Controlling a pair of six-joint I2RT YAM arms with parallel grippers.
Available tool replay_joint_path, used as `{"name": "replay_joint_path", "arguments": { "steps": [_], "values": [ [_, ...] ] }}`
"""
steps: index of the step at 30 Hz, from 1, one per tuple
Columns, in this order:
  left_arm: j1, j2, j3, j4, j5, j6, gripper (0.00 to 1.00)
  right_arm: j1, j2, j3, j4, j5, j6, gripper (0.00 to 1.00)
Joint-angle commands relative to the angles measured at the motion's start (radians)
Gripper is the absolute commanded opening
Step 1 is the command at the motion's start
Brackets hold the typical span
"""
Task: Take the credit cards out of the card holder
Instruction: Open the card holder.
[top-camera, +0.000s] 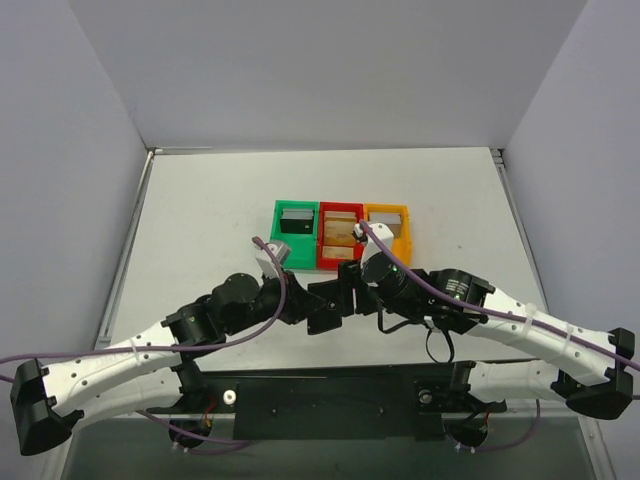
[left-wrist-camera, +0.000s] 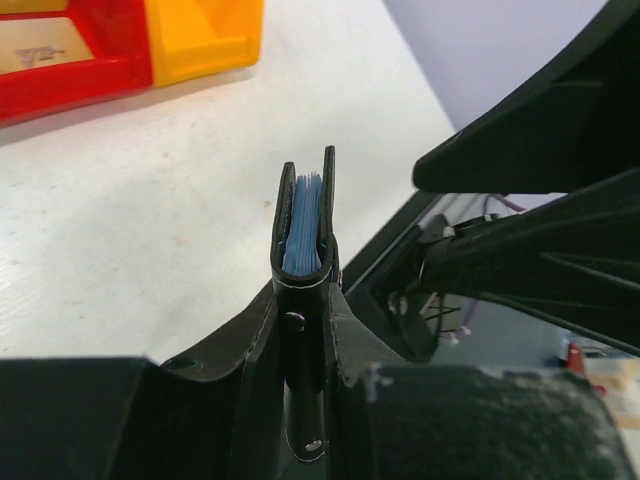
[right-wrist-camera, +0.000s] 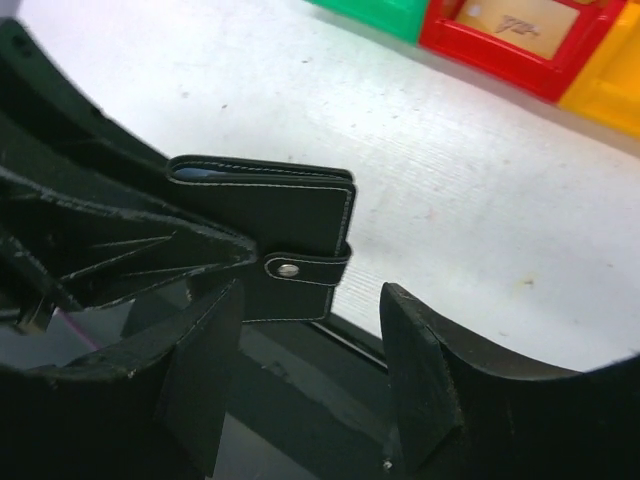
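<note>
Left end effector (left-wrist-camera: 303, 288) is being clamped narrowly around the closed card holder (right-wrist-camera: 275, 215); right end effector (right-wrist-camera: 310, 325) is being held wide apart, empty, beside it.

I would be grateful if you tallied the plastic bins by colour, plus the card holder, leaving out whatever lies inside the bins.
Green bin: 1
Red bin: 1
Orange bin: 1
Card holder: 1
Total: 4
</note>
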Motion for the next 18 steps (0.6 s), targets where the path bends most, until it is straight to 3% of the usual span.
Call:
{"name": "replay_joint_path", "arguments": {
  "steps": [1, 6, 18],
  "values": [
    [-0.073, 0.019, 0.104, -0.133, -0.238, 0.068, 0.0, 0.002, 0.012, 0.053, -0.067, 0.13, 0.017, 0.53],
    [-0.139, 0.048, 0.155, -0.165, -0.339, 0.076, 0.0, 0.0, 0.062, 0.074, -0.08, 0.132, 0.038, 0.52],
    [-0.179, 0.045, 0.164, -0.124, -0.363, 0.076, 0.0, -0.029, 0.139, 0.106, -0.068, 0.063, 0.063, 0.51]
  ]
}}
